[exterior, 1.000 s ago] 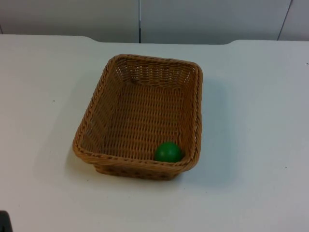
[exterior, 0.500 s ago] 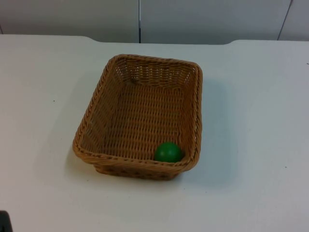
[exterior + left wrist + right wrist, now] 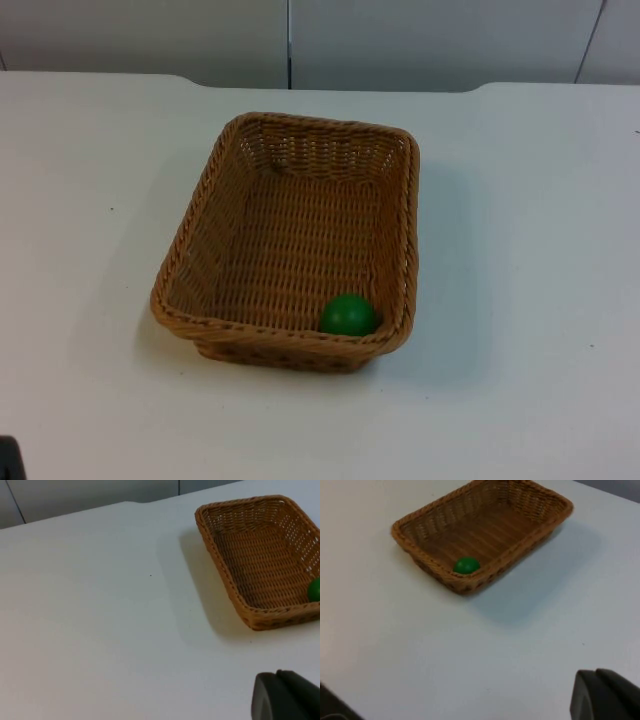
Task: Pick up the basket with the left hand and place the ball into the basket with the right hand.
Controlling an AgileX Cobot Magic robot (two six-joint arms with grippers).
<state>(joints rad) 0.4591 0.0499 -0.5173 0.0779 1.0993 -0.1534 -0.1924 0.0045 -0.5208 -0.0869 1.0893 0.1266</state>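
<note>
Small green ball (image 3: 348,315) sits inside the rectangular brown wicker basket (image 3: 200,210), near corner. Left gripper (image 3: 285,697) and right gripper (image 3: 605,695) both well apart from it; can't tell their finger state.

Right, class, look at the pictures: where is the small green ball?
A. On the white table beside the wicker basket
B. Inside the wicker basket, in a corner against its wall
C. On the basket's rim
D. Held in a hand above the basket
B: the small green ball lies inside the brown woven wicker basket, in a corner against its wall, as the right wrist view also shows.
</note>
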